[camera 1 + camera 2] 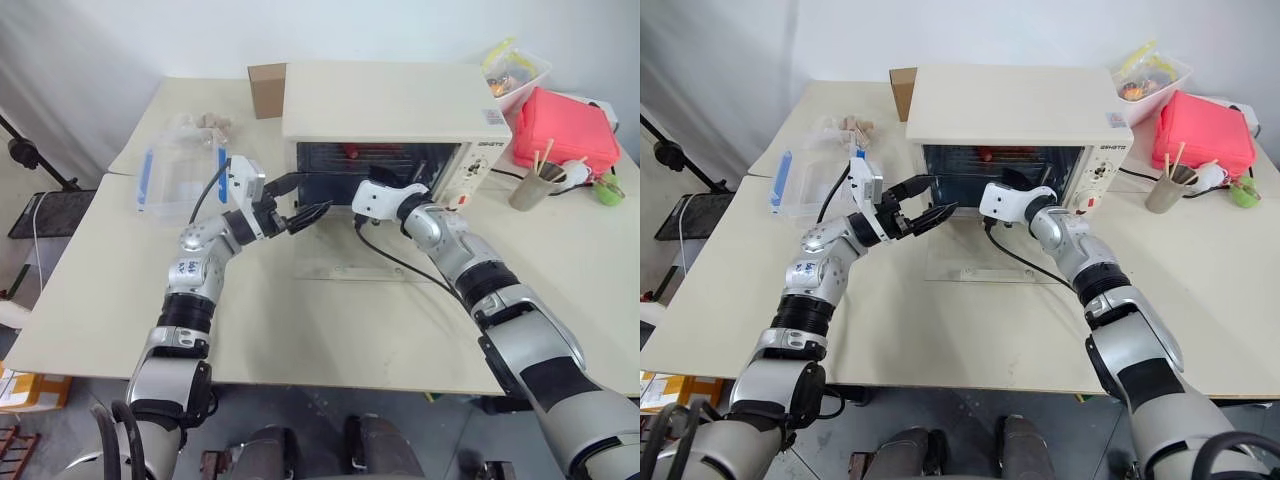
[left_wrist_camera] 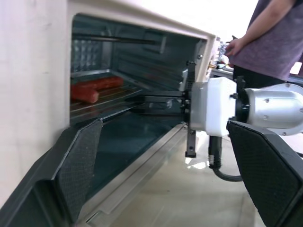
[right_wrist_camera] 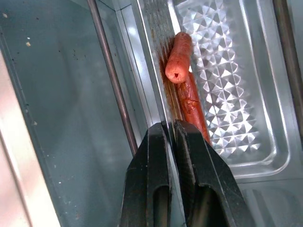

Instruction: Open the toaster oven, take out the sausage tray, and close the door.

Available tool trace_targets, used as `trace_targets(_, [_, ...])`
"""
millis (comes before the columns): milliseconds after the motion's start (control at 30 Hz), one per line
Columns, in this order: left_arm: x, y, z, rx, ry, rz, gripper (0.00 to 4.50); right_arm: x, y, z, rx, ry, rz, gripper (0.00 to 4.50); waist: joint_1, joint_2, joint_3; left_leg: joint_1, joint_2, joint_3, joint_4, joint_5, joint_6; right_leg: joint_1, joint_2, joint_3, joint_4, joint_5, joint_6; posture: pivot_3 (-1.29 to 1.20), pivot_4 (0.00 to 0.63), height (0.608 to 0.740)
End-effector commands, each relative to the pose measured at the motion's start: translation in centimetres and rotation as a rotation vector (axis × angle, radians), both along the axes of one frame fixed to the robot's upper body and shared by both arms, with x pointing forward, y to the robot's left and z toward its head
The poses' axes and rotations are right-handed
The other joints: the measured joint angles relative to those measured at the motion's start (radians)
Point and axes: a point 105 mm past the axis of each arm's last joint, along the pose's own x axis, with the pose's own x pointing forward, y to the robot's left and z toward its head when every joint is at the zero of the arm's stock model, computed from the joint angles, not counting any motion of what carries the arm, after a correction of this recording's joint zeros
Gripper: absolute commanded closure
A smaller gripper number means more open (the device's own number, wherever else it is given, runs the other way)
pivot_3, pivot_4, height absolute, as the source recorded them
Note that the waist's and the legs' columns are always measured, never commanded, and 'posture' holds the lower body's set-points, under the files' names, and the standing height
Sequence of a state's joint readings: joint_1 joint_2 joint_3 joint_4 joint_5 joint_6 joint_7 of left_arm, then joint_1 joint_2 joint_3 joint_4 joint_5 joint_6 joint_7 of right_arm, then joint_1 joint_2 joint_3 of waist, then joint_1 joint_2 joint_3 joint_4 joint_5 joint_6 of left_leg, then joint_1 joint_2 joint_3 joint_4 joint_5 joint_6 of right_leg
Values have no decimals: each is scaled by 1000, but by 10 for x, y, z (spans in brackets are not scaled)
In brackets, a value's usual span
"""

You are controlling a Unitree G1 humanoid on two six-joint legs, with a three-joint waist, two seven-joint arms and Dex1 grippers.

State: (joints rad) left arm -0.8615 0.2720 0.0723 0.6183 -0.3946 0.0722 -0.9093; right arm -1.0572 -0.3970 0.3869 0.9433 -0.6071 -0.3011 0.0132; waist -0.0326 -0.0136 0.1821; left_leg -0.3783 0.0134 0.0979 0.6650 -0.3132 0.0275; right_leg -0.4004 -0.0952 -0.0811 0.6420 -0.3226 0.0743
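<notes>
Inside the toaster oven (image 1: 400, 130), right tool (image 3: 171, 130) seemingly pinching sausage tray (image 3: 156, 71) rim.

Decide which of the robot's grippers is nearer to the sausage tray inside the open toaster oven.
Right. The right gripper reaches into the toaster oven, shut on the sausage tray's front rim. The left gripper, open, hovers outside the opening at its left, above the lowered door.

Both arms reaching forward, forearms angling inward toward each other. Left gripper (image 1: 297, 200) hanging in air, fingers (image 1: 283, 183) spreading wide apart. Right gripper (image 3: 169, 130) pointing forward, fingers (image 3: 152, 156) pinching together on thin metal edge.
</notes>
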Motion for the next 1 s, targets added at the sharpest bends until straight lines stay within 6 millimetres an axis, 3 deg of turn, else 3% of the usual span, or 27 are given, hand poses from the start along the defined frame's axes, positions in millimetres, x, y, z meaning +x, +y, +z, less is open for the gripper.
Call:
trace_targets(33, [8, 2, 25, -37, -47, 6, 0, -15, 16, 39, 9, -119, 119, 4497, 4, 0, 0, -2, 0, -1, 1, 0, 0, -1, 0, -1, 0, 0, 0, 0, 150, 740])
trace_targets(133, [12, 2, 28, -45, -48, 11, 0, -20, 16, 40, 1, -118, 129, 4497, 2, 0, 0, -15, -1, 0, 5, 1, 1, -14, 0, -1, 3, 0, 0, 0, 150, 740])
trace_targets(233, [16, 4, 33, -59, -49, 24, 0, -31, 17, 35, -27, -103, 157, 4497, 1, 0, 0, -15, -1, -1, 4, 1, 1, -14, 0, -3, 4, 0, 0, 0, 150, 740])
trace_targets(700, [16, 2, 30, -95, -27, 3, 0, -114, -4, 1, -59, -27, 184, 4497, 9, -1, 1, -14, -1, -1, 5, 2, 0, -14, 0, -4, 3, 0, 1, 0, 150, 740])
trace_targets(800, [12, 6, 30, -118, -8, -10, 0, -125, -11, -7, -68, -9, 171, 4497, 11, -1, 1, -14, -1, -1, 6, 2, 0, -13, 0, -4, 3, 0, 1, 0, 150, 740])
trace_targets(1000, [-8, 36, 25, -170, 170, -44, 0, -149, -7, -8, -71, -33, 212, 4497, 4, -1, 1, -12, 0, -1, 6, 2, 0, -12, 0, -3, 5, 0, 0, 0, 150, 740])
